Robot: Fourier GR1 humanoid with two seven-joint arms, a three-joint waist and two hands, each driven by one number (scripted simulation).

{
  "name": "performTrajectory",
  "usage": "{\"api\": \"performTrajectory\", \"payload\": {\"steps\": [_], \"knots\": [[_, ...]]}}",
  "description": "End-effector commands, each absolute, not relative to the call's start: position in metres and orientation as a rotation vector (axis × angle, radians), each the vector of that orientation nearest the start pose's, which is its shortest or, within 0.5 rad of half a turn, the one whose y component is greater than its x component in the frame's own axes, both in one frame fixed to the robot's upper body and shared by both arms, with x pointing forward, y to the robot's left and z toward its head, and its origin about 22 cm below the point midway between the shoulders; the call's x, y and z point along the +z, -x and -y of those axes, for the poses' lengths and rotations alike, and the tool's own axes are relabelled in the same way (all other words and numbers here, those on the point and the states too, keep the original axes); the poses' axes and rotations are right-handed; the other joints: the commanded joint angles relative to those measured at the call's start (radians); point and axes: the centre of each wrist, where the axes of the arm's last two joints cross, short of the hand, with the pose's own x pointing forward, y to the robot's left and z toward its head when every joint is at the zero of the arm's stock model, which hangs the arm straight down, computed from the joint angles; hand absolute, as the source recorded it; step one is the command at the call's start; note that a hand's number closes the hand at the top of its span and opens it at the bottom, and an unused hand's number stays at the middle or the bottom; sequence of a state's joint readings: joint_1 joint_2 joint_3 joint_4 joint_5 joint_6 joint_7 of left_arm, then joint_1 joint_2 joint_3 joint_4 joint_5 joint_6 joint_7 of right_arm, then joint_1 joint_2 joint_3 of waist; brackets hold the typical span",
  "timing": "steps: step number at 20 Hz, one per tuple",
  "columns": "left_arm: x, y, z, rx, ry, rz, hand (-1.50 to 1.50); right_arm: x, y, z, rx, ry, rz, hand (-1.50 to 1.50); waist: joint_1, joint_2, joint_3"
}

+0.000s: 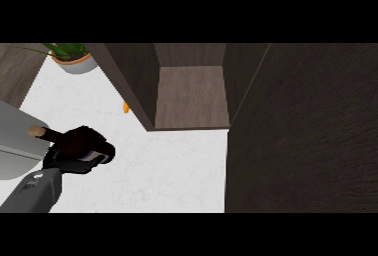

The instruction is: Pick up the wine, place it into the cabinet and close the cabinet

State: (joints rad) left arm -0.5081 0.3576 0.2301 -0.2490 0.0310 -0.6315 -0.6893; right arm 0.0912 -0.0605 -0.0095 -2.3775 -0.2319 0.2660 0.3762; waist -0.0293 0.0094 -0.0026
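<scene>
The wine bottle is dark with a tan cap and lies tilted, its neck pointing left, at the left of the head view. My left hand is shut on its body, curled round it and hiding much of it. The grey forearm rises from the lower left corner. The cabinet stands open up and to the right of the hand, showing a bare wooden shelf. Its dark door is swung open and fills the right side. My right hand does not show.
A potted plant stands at the top left on the white counter. A small orange object lies against the cabinet's left wall. A pale grey body occupies the left edge, under the bottle's neck.
</scene>
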Motion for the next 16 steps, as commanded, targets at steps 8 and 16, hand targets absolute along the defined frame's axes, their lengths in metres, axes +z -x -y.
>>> {"api": "performTrajectory", "payload": {"steps": [8,16], "knots": [[-0.164,-0.220,-0.329,0.089,0.355,1.544,1.50,0.160,-0.157,0.248,0.249,-0.234,1.906,-1.50,0.027,-0.009,0.001],[-0.192,-0.160,-0.295,0.274,0.249,1.617,1.50,0.165,-0.156,0.242,0.252,-0.202,1.901,-1.50,0.051,-0.016,0.004]]}}
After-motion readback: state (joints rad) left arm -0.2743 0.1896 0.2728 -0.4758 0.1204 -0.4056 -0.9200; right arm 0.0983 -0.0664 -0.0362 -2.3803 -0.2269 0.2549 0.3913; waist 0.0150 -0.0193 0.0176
